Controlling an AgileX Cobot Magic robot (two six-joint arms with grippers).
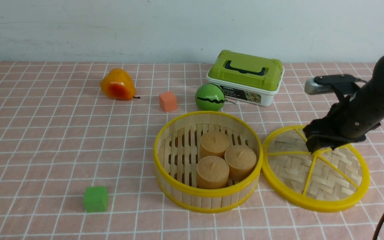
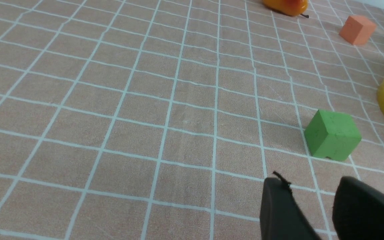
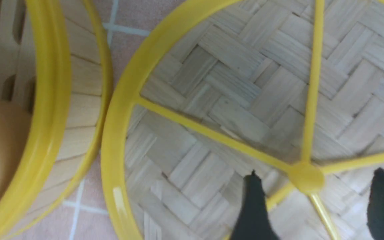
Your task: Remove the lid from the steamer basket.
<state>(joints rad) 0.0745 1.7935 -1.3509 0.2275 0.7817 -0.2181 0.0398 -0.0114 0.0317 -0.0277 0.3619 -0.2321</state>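
The steamer basket (image 1: 208, 196) stands uncovered at the middle, holding three tan buns (image 1: 226, 158). The lid (image 1: 325, 180), woven bamboo with a yellow rim and spokes, lies flat on the cloth just right of the basket, its rim beside the basket's. My right gripper (image 1: 315, 146) hovers over the lid's centre. In the right wrist view the gripper (image 3: 315, 176) is open, its fingers (image 3: 253, 203) astride the yellow knob (image 3: 306, 177) without touching it; the basket's wall (image 3: 78, 110) shows there too. My left gripper (image 2: 312, 186) is open and empty over bare cloth.
A green cube (image 1: 95, 199) sits front left, also in the left wrist view (image 2: 332, 135). An orange cube (image 1: 168, 101), an orange pear (image 1: 117, 84), a green ball (image 1: 209, 97) and a white box with a green top (image 1: 246, 77) lie behind the basket.
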